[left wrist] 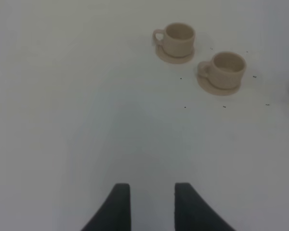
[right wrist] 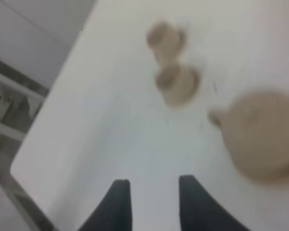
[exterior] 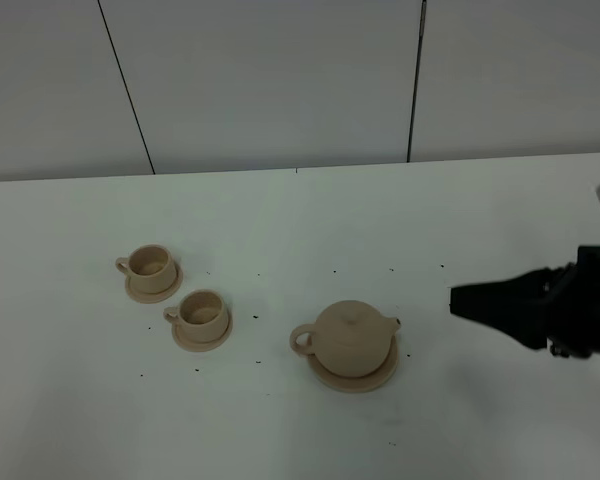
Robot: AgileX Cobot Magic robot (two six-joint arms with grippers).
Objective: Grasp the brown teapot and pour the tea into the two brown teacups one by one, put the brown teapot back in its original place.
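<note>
High view: brown teapot (exterior: 352, 338) sits on its wide saucer (exterior: 355, 385), handle toward near teacup (exterior: 202, 313) and far teacup (exterior: 150, 267). Right gripper (exterior: 456, 300) hangs off the spout side, apart. Left wrist: left gripper (left wrist: 152, 188) parted, empty, over bare table (left wrist: 62, 120). Right wrist: jaws parted, empty, view blurred. Risk: handle faces away, so reaching across may knock pot or lid.

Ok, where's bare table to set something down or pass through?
Free: table behind the far teacup, near teacup and teapot to the wall; the near edge; the gap between teapot and right gripper. Crowded: near teacup to teapot handle.
</note>
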